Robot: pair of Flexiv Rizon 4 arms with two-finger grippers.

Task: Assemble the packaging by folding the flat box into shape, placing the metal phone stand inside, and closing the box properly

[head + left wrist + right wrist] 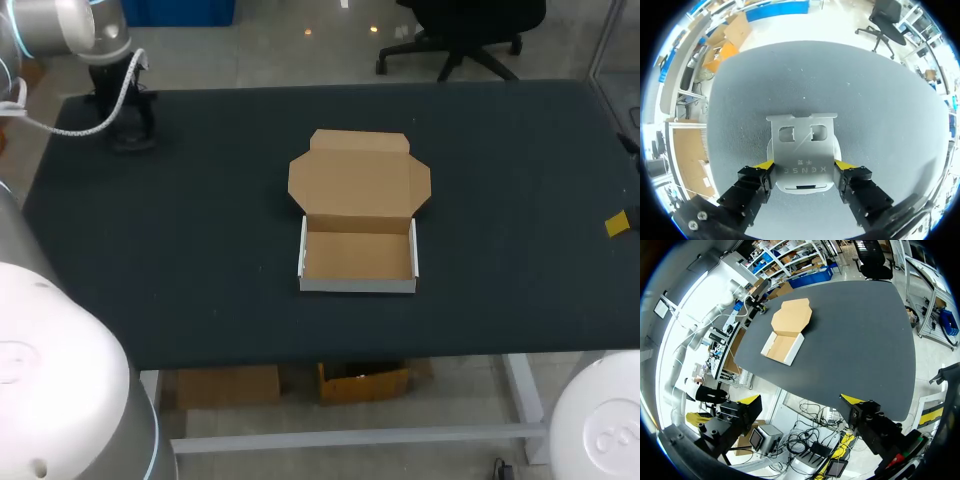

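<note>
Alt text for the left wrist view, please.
The left pincer grips a metal phone stand by its two side edges, one yellow-tipped finger on each, over the dark table.

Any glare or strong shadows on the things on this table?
Head view: box evenly lit, slightly darker along its back wall. Left wrist view: stand shows a thin bright streak, no harsh glare. Right wrist view: table matt, no shine.
</note>
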